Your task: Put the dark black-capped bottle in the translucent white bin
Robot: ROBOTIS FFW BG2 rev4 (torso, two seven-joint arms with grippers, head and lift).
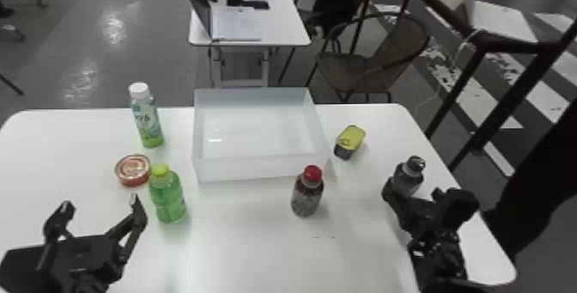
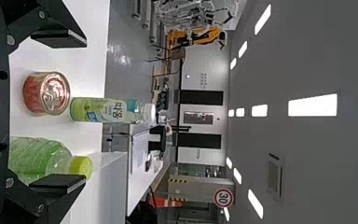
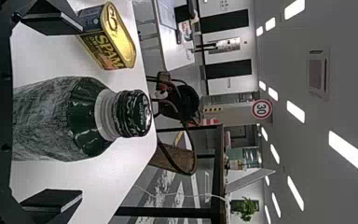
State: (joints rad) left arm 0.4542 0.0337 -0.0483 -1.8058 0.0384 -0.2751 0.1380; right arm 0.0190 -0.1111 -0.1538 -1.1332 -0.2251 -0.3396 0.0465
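**Nearest the camera, black two-fingered left gripper (image 1: pixel 100 203); dark, black-capped, ribbed-shouldered plastic bottle (image 1: pixel 408 179) not yet in translucent white rectangular bin (image 1: pixel 257 169)**

Waits near and to the left of the bin with fingers spread and nothing between them: the left gripper. Near and to the right of the bin: black right gripper (image 3: pixel 78 112), also released, with fingers parted around the dark bottle.

Judging by the layout, only the approach looks done. Appears ready for the grasp, but not yet gripped or lifted. Left to do: close on the bottle, raise it over the bin's wall, lower it inside, let go.

Stands upright on the white table (image 1: pixel 240 245), right of the bin and nearer the camera, well apart from it: the dark bottle. Sits between the right gripper's two fingers, cap beyond the fingertips, with a gap showing on either side in the right wrist view. Looks well placed for closing, as a judgement.

Around the bin, not called for by the task: just to its right, a yellow-topped, rounded rectangular tin (image 1: pixel 350 141); by its near right corner, a dark bottle with a red cap (image 1: pixel 307 193); off its near left corner, a green bottle with a yellow-green cap (image 1: pixel 167 197); to its left, a round red tin (image 1: pixel 134 171) and, farther back, a clear-and-green bottle with a white cap (image 1: pixel 147 118).
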